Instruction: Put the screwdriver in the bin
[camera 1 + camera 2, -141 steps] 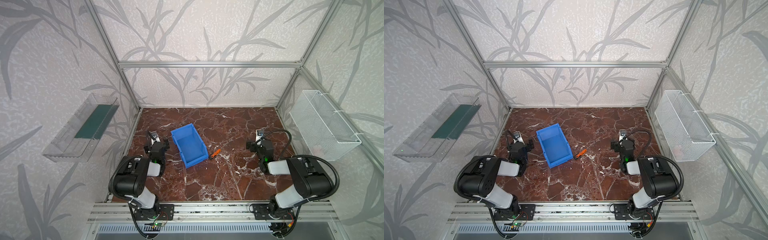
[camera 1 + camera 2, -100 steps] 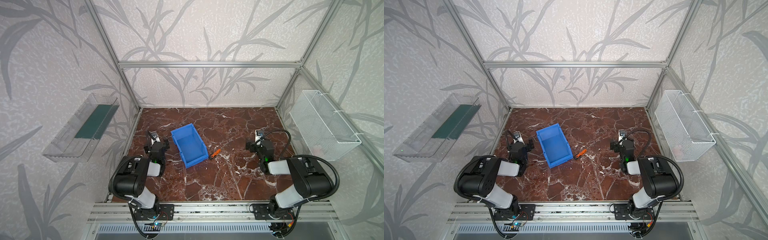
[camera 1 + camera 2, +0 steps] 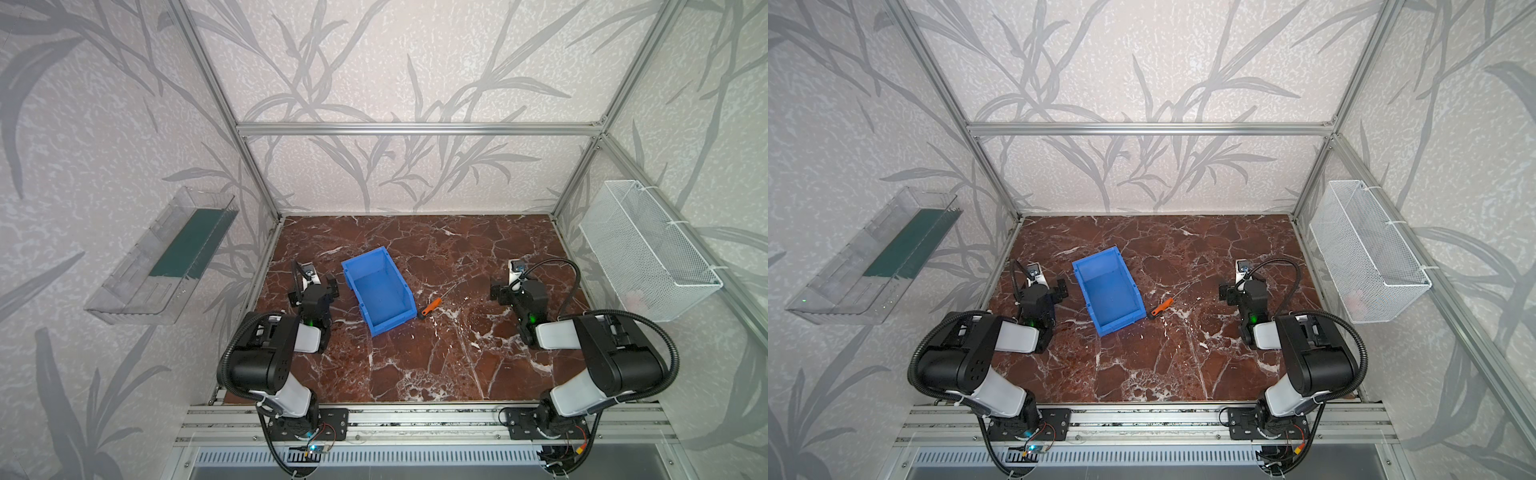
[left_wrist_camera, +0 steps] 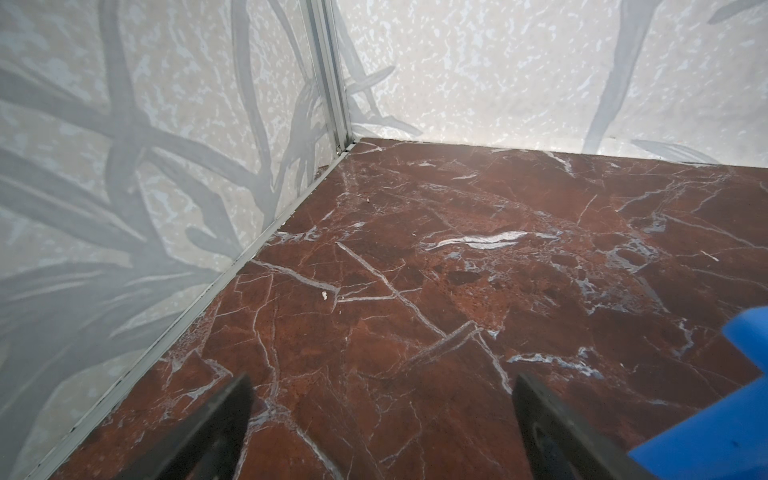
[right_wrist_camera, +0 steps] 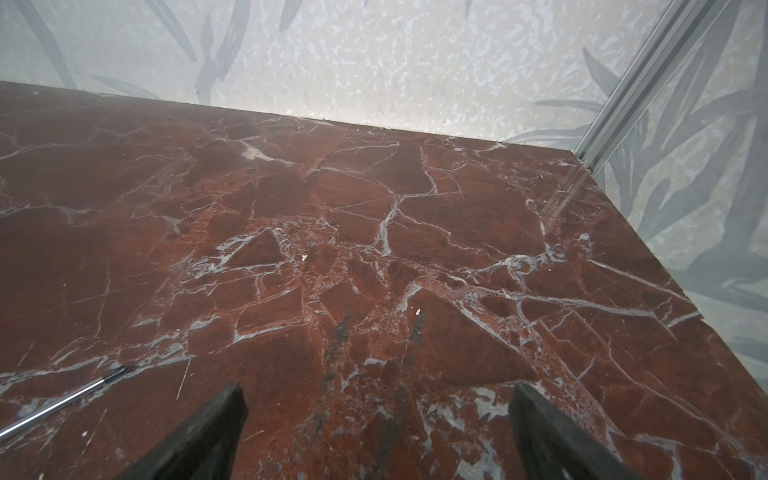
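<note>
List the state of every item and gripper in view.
screwdriver: lying on the table beside the bin, not gripped.
bin: upright, empty.
left gripper: open, holding nothing.
right gripper: open, holding nothing.
wire basket: hanging, contents unclear.
clear tray: hanging, green strip inside.

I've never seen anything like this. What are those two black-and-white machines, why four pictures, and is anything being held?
These are two robot arms fixed at the front of a marble-patterned table. Two pictures look down from overhead and are nearly identical. The other two come from a camera on each arm's wrist, looking out past its claw. The left claw and the right claw both stand open and hold nothing. On the table lie an empty blue bin and, close beside it, a small orange-handled screwdriver. Its thin metal shaft also shows in the right wrist view. A clear tray and a wire basket hang on the side walls.
</note>
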Controlling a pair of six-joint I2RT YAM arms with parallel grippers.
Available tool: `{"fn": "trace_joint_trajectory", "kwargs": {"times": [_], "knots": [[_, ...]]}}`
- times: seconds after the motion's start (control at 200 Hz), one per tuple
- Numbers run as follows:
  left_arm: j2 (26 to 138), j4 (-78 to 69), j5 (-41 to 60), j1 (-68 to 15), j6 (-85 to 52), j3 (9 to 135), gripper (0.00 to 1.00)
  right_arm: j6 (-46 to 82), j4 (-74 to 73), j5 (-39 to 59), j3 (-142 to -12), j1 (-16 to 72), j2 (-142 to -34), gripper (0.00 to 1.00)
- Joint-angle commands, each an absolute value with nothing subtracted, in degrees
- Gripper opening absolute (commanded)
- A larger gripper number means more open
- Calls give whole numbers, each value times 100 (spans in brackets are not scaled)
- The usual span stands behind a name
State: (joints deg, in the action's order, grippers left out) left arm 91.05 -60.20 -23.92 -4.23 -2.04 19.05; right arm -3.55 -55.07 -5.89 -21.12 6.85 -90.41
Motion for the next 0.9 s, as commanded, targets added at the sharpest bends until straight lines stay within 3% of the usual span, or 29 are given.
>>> {"fn": "trace_joint_trajectory", "kwargs": {"times": [0.0, 0.34, 0.5, 0.6, 0.69, 0.895], "knots": [[9105, -6038, -2395, -403, -157, 1979, 99, -419, -5588, -562, -2136, 668, -9070, 99], [9086, -5876, -2415, -338, -265, 2051, 99, -443, -5590, -742, -2137, 727, -8960, 99], [8789, -6049, -2347, -167, -507, 1769, 99, 112, -2186, -1519, -3296, 792, -7700, 99], [8462, -6334, -2297, -267, -234, 1520, 99, 608, -1840, -1584, -3524, 791, -7553, 99], [7375, -4768, -3294, -300, -647, 1822, 99, 1454, -1693, -1494, -3597, 791, -7417, 99], [5257, -660, -3717, -277, -1547, 3041, 99, 1991, -2097, 504, -3598, 772, -7174, 99]]}}
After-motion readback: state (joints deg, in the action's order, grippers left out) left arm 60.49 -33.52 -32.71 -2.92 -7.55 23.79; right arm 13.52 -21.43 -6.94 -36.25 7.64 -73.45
